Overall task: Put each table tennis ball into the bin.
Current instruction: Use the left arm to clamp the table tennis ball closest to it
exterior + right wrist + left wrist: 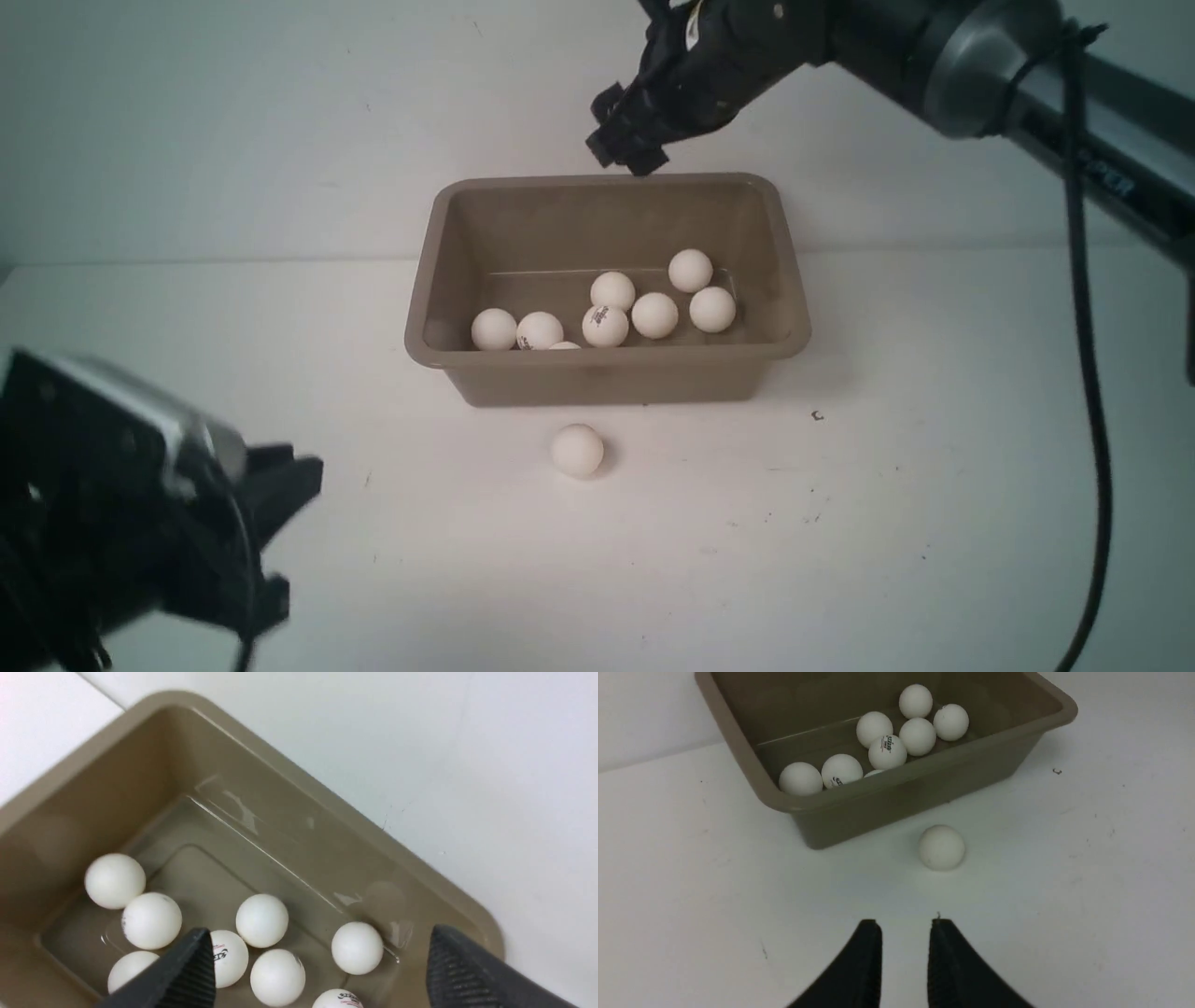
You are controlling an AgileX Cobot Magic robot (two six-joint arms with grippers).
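The taupe bin [607, 381] stands mid-table and holds several white table tennis balls [654, 315]. One more ball [577, 450] lies on the table just in front of the bin's near wall. My left gripper [297, 532] hovers well above the table at the near left, well short of that ball [941, 847]; its fingers [868, 961] stand slightly apart with nothing between them. My right gripper [627, 149] hangs above the bin's far rim, wide open and empty, looking down on the balls [261, 920] inside the bin [117, 788].
The right arm's black cable [1088, 373] hangs down along the right side of the table. A small dark speck [817, 415] lies to the right of the bin. A pale wall [233, 112] rises right behind the bin.
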